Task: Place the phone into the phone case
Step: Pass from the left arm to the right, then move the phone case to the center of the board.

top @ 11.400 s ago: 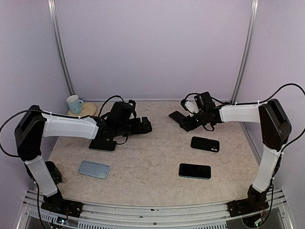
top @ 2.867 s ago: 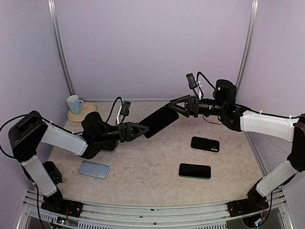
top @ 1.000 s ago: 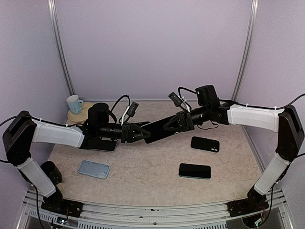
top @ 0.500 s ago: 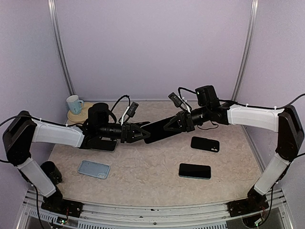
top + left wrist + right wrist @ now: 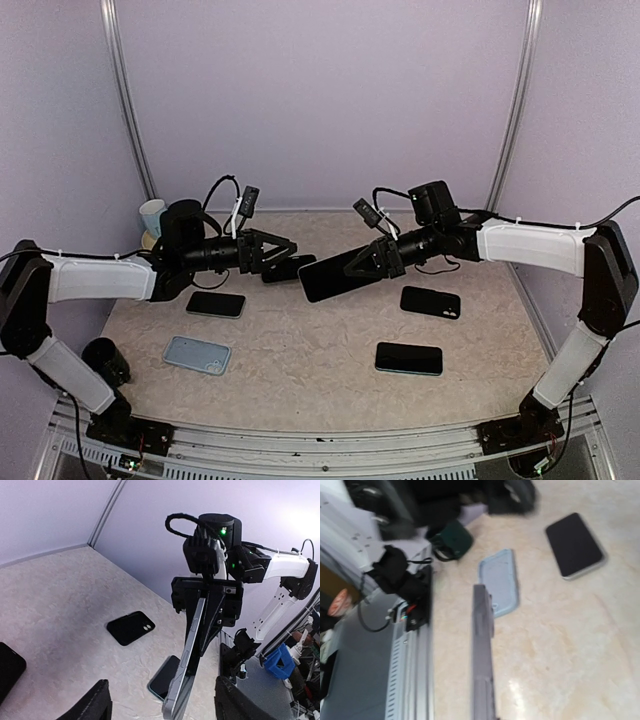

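A dark phone (image 5: pixel 338 276) with a grey rim hangs above the middle of the table, and my right gripper (image 5: pixel 378 258) is shut on its right end. The left wrist view shows the phone (image 5: pixel 192 660) edge-on, side buttons visible. It is also edge-on in the right wrist view, where the phone (image 5: pixel 482 650) hides the right fingers. Whether the grey rim is a phone case I cannot tell. My left gripper (image 5: pixel 278 246) stands open and empty, just left of the phone's free end. Its fingers (image 5: pixel 92 705) flank the phone without touching.
A light blue case (image 5: pixel 197 354) lies at the front left, with a black phone (image 5: pixel 215 304) behind it. A black case (image 5: pixel 430 302) and a teal-edged phone (image 5: pixel 408 358) lie on the right. Another dark slab (image 5: pixel 292 268) lies under my left gripper. A mug (image 5: pixel 151 214) stands back left.
My left gripper has opened, let go of the phone's left end and drawn back to the left and upward. The right gripper still holds the phone in about the same place.
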Robot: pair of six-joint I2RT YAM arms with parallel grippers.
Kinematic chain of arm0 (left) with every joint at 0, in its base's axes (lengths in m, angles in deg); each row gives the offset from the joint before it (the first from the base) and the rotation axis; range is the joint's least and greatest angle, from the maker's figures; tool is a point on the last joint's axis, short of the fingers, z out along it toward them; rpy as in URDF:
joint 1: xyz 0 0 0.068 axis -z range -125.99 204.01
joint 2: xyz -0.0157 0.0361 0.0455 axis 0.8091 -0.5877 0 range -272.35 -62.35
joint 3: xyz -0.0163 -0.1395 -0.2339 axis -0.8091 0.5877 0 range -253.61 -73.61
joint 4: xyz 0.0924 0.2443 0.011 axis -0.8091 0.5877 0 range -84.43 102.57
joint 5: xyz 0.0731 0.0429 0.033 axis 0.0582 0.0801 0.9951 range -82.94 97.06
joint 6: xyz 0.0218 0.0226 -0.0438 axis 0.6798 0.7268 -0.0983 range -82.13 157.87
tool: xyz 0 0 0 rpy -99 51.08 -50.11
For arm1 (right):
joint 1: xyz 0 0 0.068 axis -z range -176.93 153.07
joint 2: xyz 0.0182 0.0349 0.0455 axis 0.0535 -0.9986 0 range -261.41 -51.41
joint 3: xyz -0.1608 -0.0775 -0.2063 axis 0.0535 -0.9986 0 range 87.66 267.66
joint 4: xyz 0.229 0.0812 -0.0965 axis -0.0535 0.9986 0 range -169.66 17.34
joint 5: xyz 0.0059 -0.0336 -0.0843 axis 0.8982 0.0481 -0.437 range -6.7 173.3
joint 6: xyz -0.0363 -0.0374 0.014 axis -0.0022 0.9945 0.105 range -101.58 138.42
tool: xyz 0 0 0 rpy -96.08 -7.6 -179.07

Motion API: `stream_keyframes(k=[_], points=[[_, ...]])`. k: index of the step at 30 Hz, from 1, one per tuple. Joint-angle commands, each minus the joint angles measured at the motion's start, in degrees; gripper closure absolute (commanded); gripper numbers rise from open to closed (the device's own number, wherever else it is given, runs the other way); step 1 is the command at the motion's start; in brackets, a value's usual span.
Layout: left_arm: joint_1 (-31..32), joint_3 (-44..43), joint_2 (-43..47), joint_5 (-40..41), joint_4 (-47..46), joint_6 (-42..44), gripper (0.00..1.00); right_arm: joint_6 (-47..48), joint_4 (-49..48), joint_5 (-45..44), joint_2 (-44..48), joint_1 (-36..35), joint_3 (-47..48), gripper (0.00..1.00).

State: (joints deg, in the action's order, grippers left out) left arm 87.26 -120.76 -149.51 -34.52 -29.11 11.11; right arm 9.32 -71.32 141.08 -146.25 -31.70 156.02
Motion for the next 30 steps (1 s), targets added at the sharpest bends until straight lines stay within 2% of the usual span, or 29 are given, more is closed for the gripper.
stream_keyframes(k=[1, 3, 10, 16, 21, 30], points=[[-0.4, 0.5, 3.3, 5.7, 2.7, 2.3, 0.25, -2.0, 1.1, -6.2, 0.6, -0.3, 2.3, 1.00], [-0.4, 0.4, 4.1, 7.9, 3.8, 2.9, 0.23, -2.7, 1.8, -10.0, 0.7, -0.1, 2.7, 1.00], [-0.4, -0.3, 5.0, 15.9, 8.9, 3.9, 0.02, -4.4, 3.2, -19.7, 2.0, 0.6, 2.9, 1.00], [-1.1, -0.7, 5.2, 22.3, 12.1, 3.7, 0.01, -5.2, 3.8, -24.4, 3.2, 1.1, 2.9, 1.00], [-2.2, -3.3, 3.0, 29.2, 18.3, 2.2, 0.01, -5.3, 5.0, -28.3, 3.9, 1.3, 3.0, 1.00], [-5.7, -9.1, -6.2, 32.6, 25.7, -0.3, 0.01, -5.1, 6.7, -31.6, 4.7, 1.4, 3.4, 1.00]])
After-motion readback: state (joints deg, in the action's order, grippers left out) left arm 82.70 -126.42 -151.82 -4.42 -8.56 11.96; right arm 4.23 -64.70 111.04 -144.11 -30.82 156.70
